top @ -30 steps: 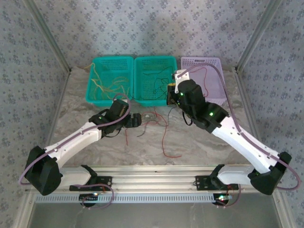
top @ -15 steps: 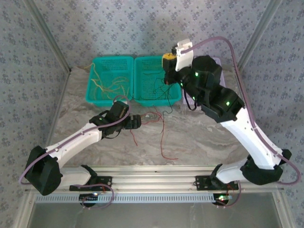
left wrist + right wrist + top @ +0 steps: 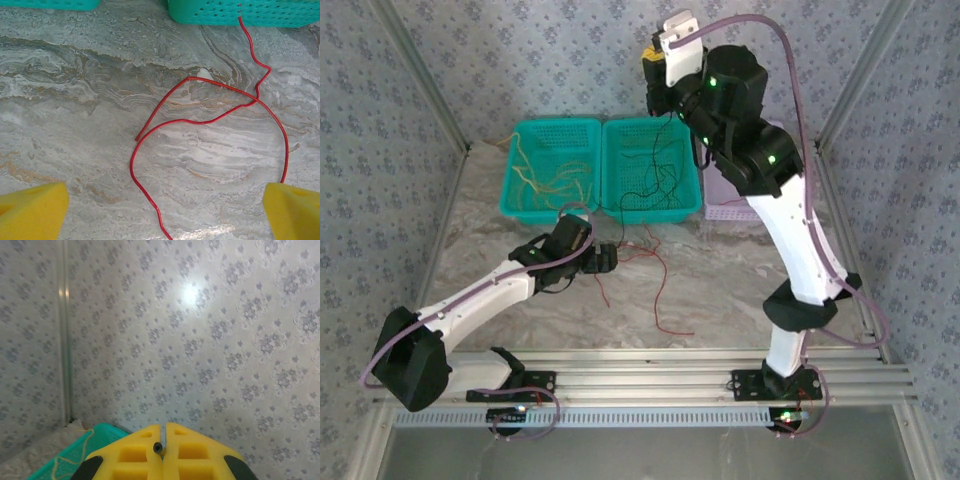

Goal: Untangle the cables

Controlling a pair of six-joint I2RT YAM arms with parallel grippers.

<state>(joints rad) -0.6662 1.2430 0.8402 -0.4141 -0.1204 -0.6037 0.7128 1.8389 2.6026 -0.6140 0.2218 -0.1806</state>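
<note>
My right gripper (image 3: 653, 62) has climbed from just in front of the middle basket (image 3: 650, 122) to high above it, fingers pressed together on the black cable (image 3: 663, 165), which now hangs loosely down into that basket. The wrist view shows the cable nipped between the pads (image 3: 150, 437). My left gripper (image 3: 608, 258) has stayed low in front of the basket, fingers wide apart over the red cable (image 3: 210, 121). I judge the black strand is nearly pulled free of the red.

Red cables (image 3: 189, 78) lie looped; black cable (image 3: 660, 160) hangs (apparently pinched); yellow cables (image 3: 552, 182) heaped.
</note>
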